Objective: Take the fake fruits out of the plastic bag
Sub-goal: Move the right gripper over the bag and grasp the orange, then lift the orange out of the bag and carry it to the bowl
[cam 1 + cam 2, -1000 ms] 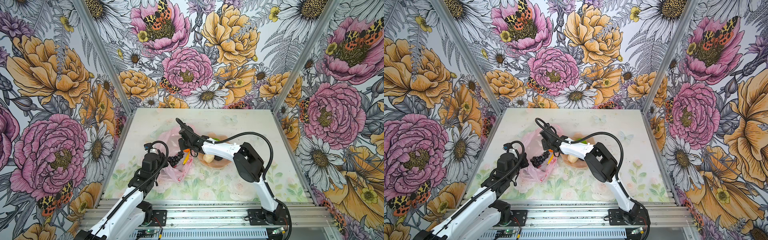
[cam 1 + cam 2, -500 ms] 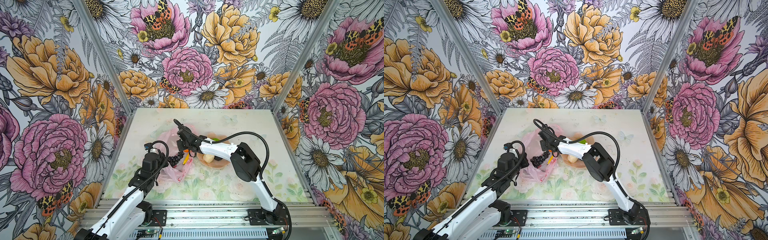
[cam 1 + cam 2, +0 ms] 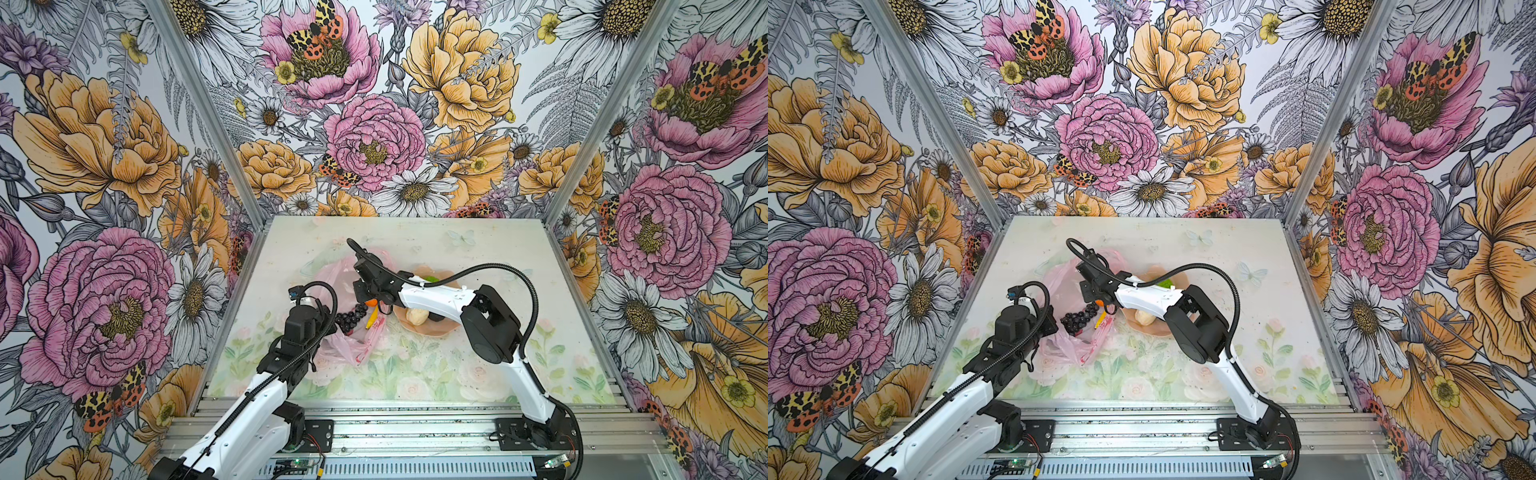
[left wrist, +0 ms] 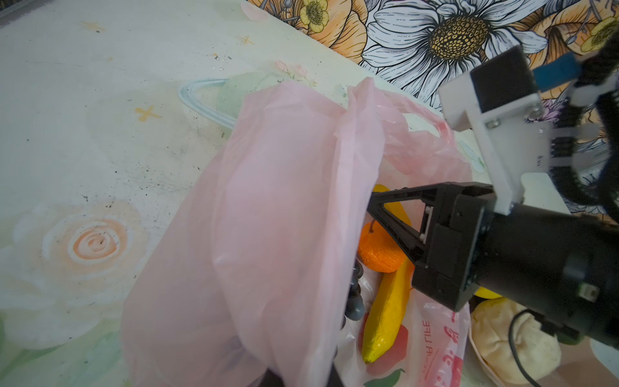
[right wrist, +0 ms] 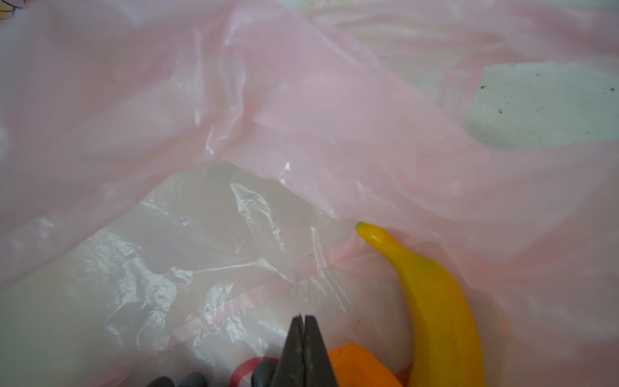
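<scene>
Three fake fruits are observed inside the plastic bag (image 4: 268, 217): a yellow banana (image 5: 435, 301), an orange (image 4: 378, 254) and a dark grape bunch (image 3: 351, 320). The bag lies on the floral table top (image 3: 478, 365), left of centre in both top views, with its mouth turned toward the peach scalloped dish (image 3: 428, 330).

The right gripper (image 5: 303, 323) is extended into the bag mouth. Its fingers are pressed together tip to tip, and nothing is seen between them. The orange lies just beside those fingers, with the banana beyond it and the grapes on the opposite side.

The left gripper (image 3: 331, 326) is fully closed at the bag's left side. Pink film is draped over it in the left wrist view and appears to be pinched there, though the fingertips are hidden.

A beige lumpy piece (image 3: 417, 316) and a green lime (image 3: 432, 277) are noted in the dish, outside the bag.
</scene>
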Controlling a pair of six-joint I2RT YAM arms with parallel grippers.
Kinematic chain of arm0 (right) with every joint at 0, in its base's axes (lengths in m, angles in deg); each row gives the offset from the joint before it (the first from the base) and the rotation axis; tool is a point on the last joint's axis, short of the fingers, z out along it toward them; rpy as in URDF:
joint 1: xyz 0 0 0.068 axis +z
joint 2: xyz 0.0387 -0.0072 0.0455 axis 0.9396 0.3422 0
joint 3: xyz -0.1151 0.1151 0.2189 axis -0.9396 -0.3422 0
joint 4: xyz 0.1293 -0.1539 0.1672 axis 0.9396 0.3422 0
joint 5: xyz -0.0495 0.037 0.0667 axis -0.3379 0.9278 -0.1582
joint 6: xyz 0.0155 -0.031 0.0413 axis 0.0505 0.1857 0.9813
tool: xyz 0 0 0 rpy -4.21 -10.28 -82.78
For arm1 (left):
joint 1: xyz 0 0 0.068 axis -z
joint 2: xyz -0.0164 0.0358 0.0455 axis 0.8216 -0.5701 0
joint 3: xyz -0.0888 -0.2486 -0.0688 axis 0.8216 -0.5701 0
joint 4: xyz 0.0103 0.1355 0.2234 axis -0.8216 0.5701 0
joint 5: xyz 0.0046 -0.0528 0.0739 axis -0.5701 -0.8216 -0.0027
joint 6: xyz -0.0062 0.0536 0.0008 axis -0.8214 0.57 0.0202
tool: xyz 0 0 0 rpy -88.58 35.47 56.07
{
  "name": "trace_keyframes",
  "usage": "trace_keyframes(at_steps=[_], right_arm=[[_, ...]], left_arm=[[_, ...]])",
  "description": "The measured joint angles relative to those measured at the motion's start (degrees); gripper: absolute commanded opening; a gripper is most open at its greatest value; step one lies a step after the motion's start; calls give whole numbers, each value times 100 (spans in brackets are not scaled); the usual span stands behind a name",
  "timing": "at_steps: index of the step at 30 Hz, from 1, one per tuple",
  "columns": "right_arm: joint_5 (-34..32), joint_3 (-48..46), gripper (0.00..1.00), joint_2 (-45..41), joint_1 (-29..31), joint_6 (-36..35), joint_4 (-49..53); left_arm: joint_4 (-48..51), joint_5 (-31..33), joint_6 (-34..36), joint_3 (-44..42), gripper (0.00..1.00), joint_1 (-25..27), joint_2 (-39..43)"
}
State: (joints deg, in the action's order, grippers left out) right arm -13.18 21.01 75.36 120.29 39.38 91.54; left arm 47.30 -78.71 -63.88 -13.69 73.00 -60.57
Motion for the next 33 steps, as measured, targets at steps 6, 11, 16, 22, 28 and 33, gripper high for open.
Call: trace_keyframes(at_steps=[6,11,16,22,28,33], right_arm=[[-55,0,0,-181,37,-70,39],[-92,-9,0,-590,39,-66,-15],[-184,-426,0,-1255,39,-11,-374],[-258,-1644,0,-2321,-35,155,-1047],[-260,-3093,0,-3427,-372,409,-1790],[-352,-3893,0,-4216,-719,544,-2072]], left_arm=[[0,0,0,0,0,0,0],[0,0,2,0,0,0,0],[0,-2,0,0,0,0,0],[0,0,0,0,0,-4,0],[0,0,0,-2,0,-4,0],[0,0,0,-7,0,-15,0]])
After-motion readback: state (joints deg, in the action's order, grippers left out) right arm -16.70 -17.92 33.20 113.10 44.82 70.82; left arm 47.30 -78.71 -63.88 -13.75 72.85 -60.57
